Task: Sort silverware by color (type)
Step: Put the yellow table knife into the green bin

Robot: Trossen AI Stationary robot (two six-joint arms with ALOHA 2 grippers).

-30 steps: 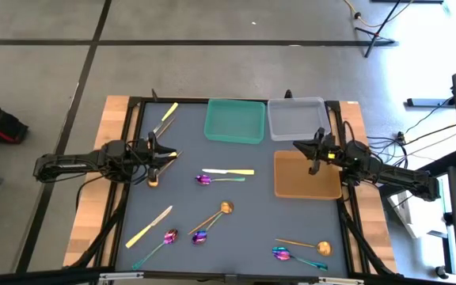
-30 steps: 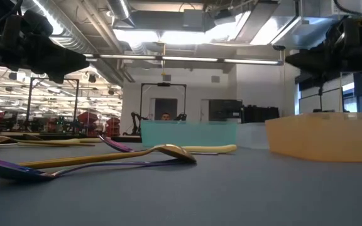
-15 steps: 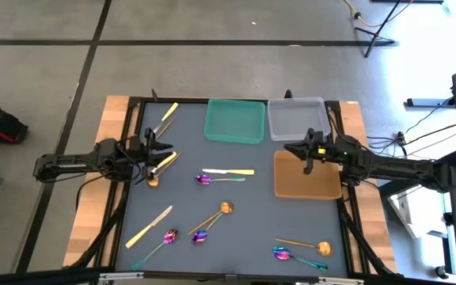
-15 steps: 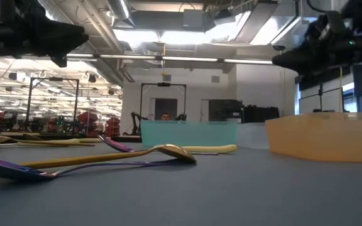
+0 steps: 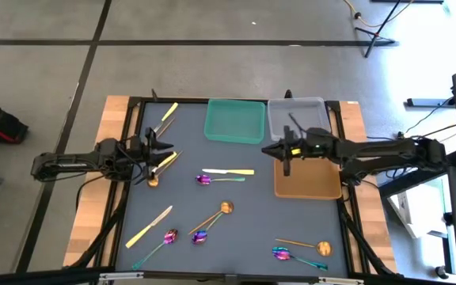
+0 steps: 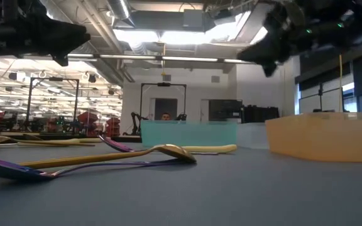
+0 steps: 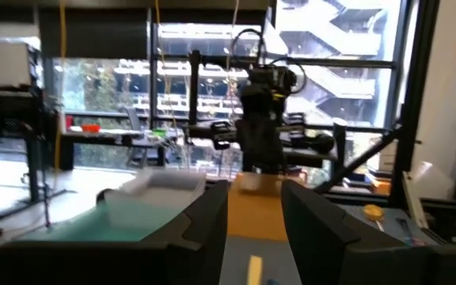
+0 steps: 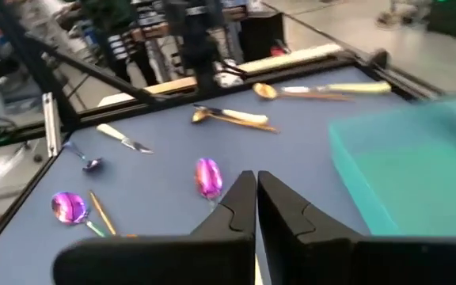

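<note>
The silverware lies scattered on the dark mat. A pale yellow knife (image 5: pixel 228 171) and a purple spoon (image 5: pixel 204 180) lie mid-table. A copper spoon (image 5: pixel 226 207), two purple spoons (image 5: pixel 200 236) and another knife (image 5: pixel 149 226) are nearer the front. A copper spoon (image 5: pixel 323 248) and a purple spoon (image 5: pixel 281 253) lie near right. My left gripper (image 5: pixel 167 149) (image 7: pixel 253 229) hovers open above a knife (image 5: pixel 165 162) and a copper spoon (image 5: pixel 153 181) at the left. My right gripper (image 5: pixel 266 149) (image 8: pixel 256 202) is shut in the air between the trays, holding nothing.
A green tray (image 5: pixel 234 120) and a grey tray (image 5: pixel 297 117) stand at the far edge, and an orange tray (image 5: pixel 307 178) sits at the right under my right arm. Two more utensils (image 5: pixel 167 115) lie far left. A black frame (image 5: pixel 133 127) borders the mat.
My right gripper has moved toward the table's left, from above the orange tray's far corner to beyond its left edge, with the arm stretching out. In the low view it has swung in from the right edge, still well above the table.
</note>
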